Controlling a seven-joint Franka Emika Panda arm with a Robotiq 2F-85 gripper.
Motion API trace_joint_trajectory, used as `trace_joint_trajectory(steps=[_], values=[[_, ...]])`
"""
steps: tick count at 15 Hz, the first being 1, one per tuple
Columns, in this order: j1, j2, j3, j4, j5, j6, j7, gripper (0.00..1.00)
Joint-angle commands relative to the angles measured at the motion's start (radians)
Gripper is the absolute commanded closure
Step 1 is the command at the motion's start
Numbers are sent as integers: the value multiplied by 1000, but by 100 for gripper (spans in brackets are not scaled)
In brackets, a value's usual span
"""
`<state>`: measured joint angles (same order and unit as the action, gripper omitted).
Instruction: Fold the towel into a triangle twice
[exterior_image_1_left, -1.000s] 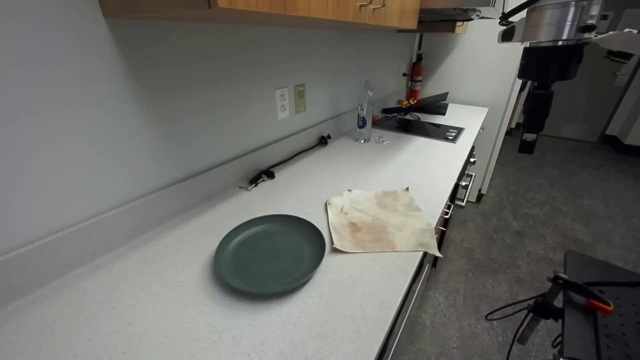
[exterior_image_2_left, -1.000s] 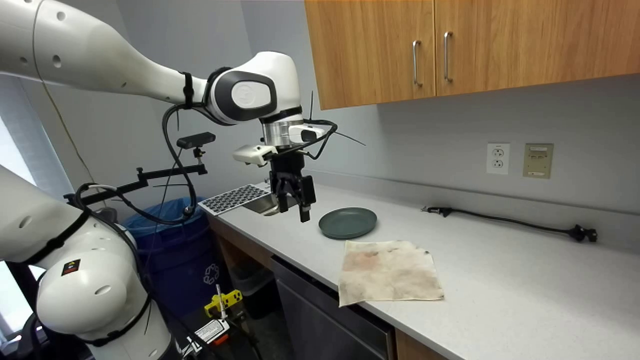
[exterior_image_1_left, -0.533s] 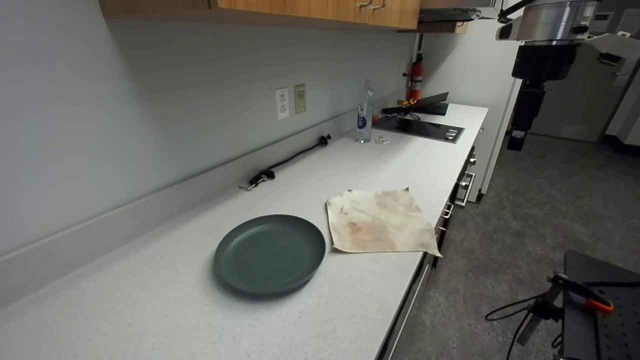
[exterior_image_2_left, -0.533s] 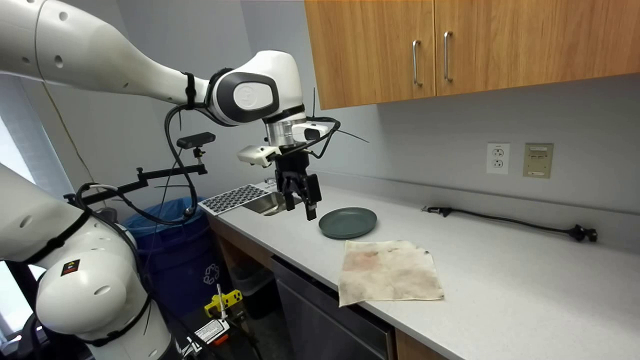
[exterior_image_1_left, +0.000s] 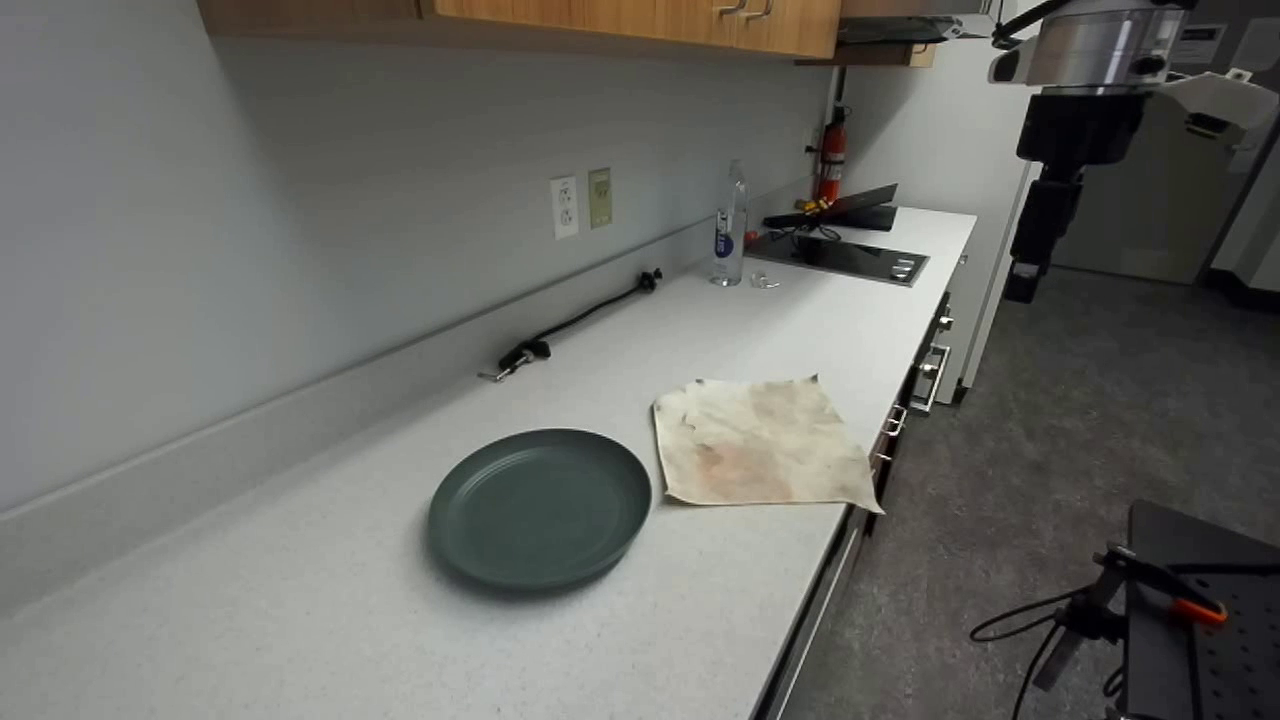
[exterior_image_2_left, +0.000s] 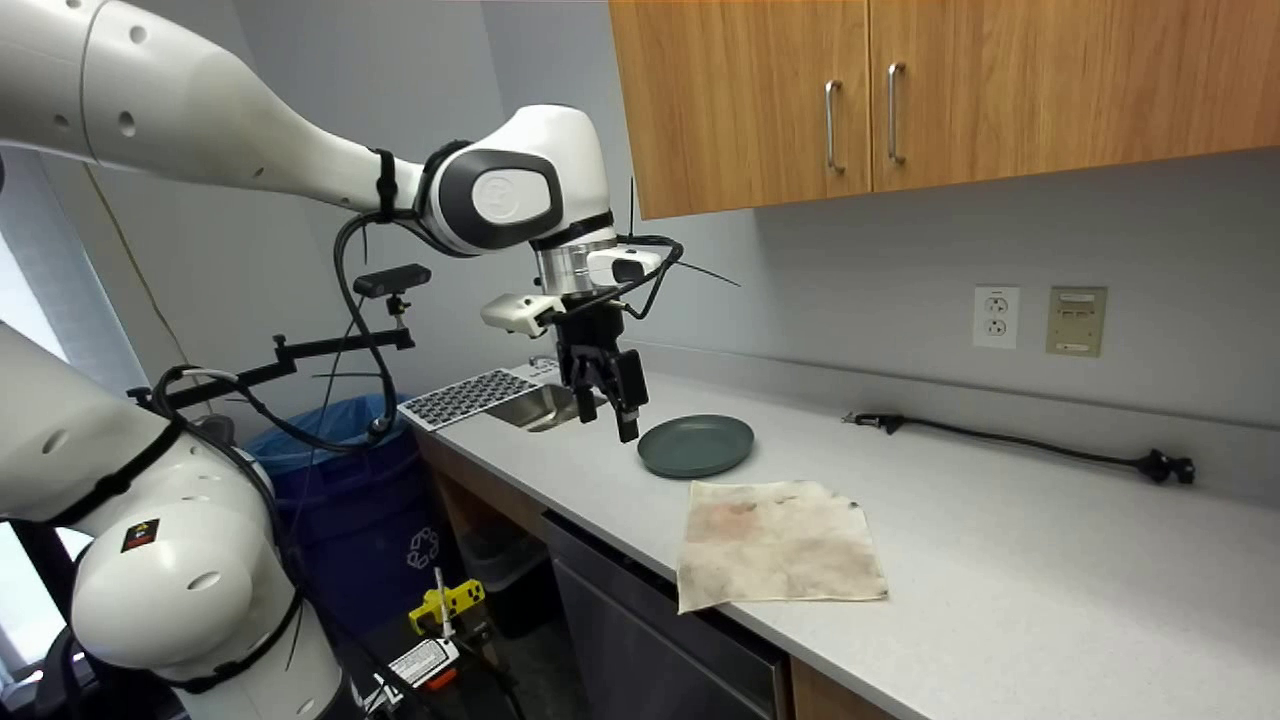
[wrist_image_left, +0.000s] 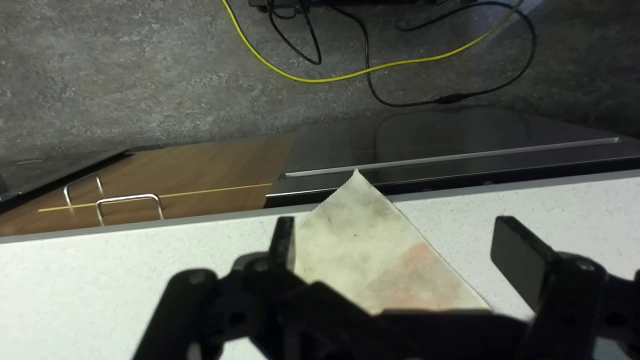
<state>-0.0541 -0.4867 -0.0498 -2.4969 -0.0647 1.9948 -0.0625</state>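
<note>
Jaws spread wide, the black two-fingered end effector (exterior_image_2_left: 607, 420) hangs in the air! And there's the stained cream cloth towel (exterior_image_2_left: 780, 545), flat on the speckled white bench (exterior_image_2_left: 1050, 580), just beside the round dark-green plate (exterior_image_2_left: 697, 445), one corner poking past the front edge.

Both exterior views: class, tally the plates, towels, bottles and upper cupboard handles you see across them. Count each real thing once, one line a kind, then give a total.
Plate: 1
Towel: 1
Bottle: 1
Upper cupboard handles: 2
Total: 5
</note>
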Motion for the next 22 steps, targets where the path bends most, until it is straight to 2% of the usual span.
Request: trace_joint_trajectory(steps=[1, 6, 11, 12, 17, 22], values=[[3, 40, -11, 3, -2, 88, -17, 0], [-9, 139, -29, 20, -7, 226, -34, 0], [-22, 265, -92, 68, 50, 257, -63, 0], [-21, 208, -65, 24, 17, 251, -19, 0], [-20, 232, -60, 27, 18, 251, -26, 0], [-37, 400, -72, 102, 33, 340, 47, 0]])
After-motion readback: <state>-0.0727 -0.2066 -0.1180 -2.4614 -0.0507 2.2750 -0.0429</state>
